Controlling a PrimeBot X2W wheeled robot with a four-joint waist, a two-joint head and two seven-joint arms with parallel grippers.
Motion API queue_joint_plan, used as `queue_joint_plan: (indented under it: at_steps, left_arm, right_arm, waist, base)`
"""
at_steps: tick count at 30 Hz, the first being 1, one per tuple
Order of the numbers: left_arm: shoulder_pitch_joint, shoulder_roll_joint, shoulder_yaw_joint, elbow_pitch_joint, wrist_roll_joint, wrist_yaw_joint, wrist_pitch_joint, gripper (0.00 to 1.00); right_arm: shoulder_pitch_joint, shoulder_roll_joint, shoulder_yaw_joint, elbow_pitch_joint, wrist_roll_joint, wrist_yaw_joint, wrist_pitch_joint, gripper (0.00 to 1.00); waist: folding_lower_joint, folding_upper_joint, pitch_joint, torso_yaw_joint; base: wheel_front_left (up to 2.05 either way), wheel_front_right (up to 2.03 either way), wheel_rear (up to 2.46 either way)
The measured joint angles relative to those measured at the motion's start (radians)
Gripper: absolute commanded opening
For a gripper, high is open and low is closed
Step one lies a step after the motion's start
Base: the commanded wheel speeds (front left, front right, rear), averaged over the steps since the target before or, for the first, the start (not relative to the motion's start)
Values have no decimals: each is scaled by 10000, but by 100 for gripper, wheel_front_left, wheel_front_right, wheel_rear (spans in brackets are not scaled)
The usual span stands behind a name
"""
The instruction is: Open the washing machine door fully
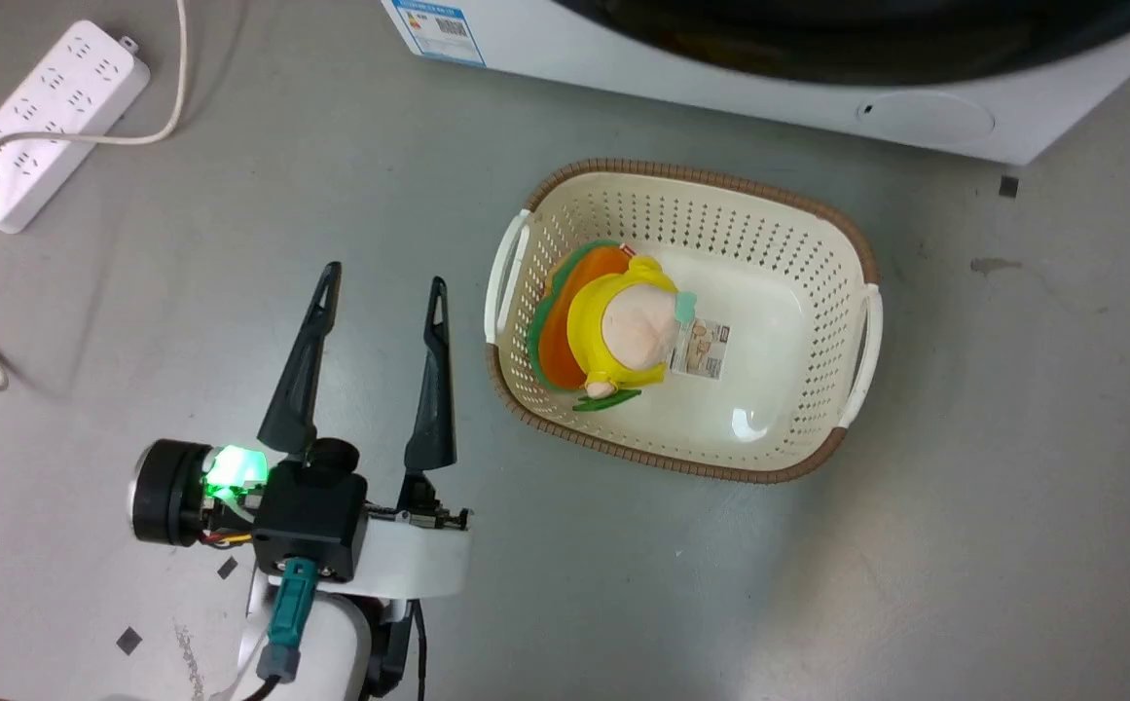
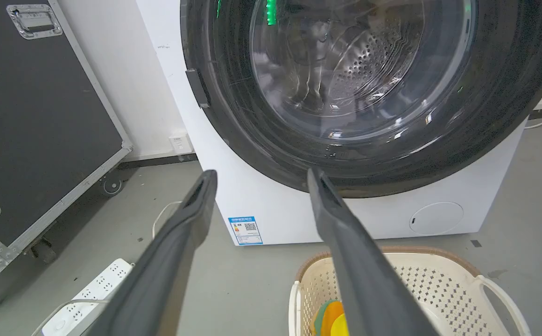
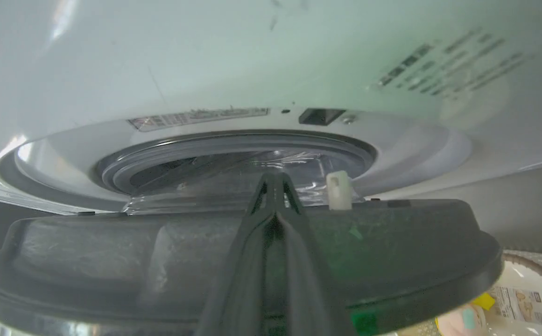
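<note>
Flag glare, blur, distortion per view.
Head view: sharp, even light, soft glare on the floor, green LED glowing behind the left end effector. Left wrist view: wide-angle bowing, reflections across the washing machine door. Right wrist view: soft and hazy, right end effector blurred up close.

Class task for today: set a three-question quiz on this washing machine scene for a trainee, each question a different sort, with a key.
1. In the right wrist view, is the washing machine door flush with the machine or ajar?
2. True or false: the basket is empty.
3. The fingers of the left gripper are: A) spread apart, holding nothing; B) pressed together; C) clamped on the door.
Key: 1 ajar: the grey seal shows in the gap. 2 false: a soft toy lies in it. 3 A.
</note>
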Motion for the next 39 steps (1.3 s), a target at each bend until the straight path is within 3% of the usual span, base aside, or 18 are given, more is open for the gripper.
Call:
queue_joint_plan:
  at_steps: [3, 9, 24, 28, 34, 35, 36, 39]
  left_arm:
    - [3, 0, -100, 2, 0, 88, -50, 100]
    - [206, 36, -244, 326, 0, 90, -84, 100]
    - [1723, 19, -420, 995, -261, -221, -84, 100]
    - [1957, -38, -439, 1070, -263, -284, -84, 100]
    - [2292, -86, -487, 1197, -267, -479, -84, 100]
    - [2292, -86, -487, 1197, -267, -479, -84, 100]
    - [2389, -92, -497, 1208, -267, -543, -84, 100]
    - [2452, -104, -493, 1210, -267, -621, -84, 100]
  right_arm:
    - [111, 104, 6, 366, 173, 0, 531, 0]
    - [1547, 907, 203, 163, 293, 0, 949, 0]
    - [6063, 3062, 836, -3206, 1049, 2, 2869, 0]
    - [7107, 3252, 1233, -4033, 1379, 2, 3473, 0]
    - [8457, 3193, 3471, -4773, 3676, 0, 3624, 0]
    - [8457, 3193, 3471, -4773, 3676, 0, 3624, 0]
    - [8888, 3216, 4422, -5081, 4395, 0, 3361, 0]
    - [9379, 3260, 5708, -5532, 5254, 0, 2830, 0]
  waist:
    - [0, 0, -201, 16]
    - [0, 0, -949, -71]
    - [-4, 0, -3361, -524]
    - [-4, 0, -3809, -579]
    - [-3, -1, -4294, -476]
    - [-3, -1, -4294, -476]
    - [-4, -1, -4375, -403]
    - [-1, 0, -4402, -299]
  base:
    - [0, 0, 0]
    - [0, 0, 0]
    - [0, 0, 0]
    - [0, 0, 0]
    - [0, 0, 0]
    - [0, 0, 0]
    - [0, 0, 0]
    - [0, 0, 0]
